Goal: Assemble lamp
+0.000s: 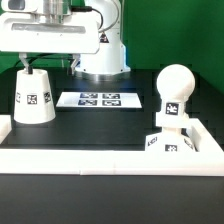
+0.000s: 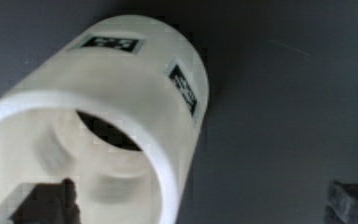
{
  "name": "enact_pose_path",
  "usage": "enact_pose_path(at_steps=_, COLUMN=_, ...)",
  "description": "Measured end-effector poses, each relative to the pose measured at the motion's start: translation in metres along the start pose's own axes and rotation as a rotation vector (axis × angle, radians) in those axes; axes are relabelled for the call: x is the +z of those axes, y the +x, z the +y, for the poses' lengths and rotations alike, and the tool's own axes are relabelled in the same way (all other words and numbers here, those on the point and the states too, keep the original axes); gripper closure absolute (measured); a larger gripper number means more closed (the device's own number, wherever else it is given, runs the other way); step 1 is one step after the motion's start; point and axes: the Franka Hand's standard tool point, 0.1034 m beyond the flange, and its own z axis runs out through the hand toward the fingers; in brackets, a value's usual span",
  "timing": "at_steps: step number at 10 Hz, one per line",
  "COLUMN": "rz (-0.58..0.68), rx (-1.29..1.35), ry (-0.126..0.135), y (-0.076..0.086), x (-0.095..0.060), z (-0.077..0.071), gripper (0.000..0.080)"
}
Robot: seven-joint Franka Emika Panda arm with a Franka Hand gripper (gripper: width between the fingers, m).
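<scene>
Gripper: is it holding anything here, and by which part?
Cannot be told: the gripper sits at the top of the shade, but no closed grip shows.

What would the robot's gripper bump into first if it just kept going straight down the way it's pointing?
Most likely the lamp shade: the gripper hangs right above its narrow top, and the wrist view looks straight down onto the shade. Whether they already touch is unclear.

Your exterior view faces the desk (image 1: 90,125) from the front, low and fairly near. Your wrist view looks down close onto the shade (image 2: 114,120), which both views share (image 1: 34,95).
</scene>
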Motion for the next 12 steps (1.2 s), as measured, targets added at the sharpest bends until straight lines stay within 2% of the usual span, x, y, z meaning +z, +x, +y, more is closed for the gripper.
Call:
enact_pose_path(at_steps=4, rz=-0.012, rx=0.003, ry=-0.009, y=-0.007, x=0.017, z=0.001, gripper=0.0101)
enact_pose_path(at_steps=5, rz=-0.014, rx=0.003, ry=-0.009, y=-0.008, x=0.018, z=0.001, gripper=0.0245)
enact_pose_path(at_steps=6, rz=-0.015, rx=-0.001, ry=-0.009, y=-0.008, x=0.018, z=0.001, gripper=0.0245)
enact_pose_path(at_steps=9, rz=-0.016, rx=-0.003, ry=-0.009, y=-0.008, x=0.019, z=0.001, gripper=0.0712)
enact_pose_path(at_steps=12, rz=-0.014, rx=-0.003, ry=-0.009, y=-0.007, x=0.018, z=0.001, gripper=0.0755)
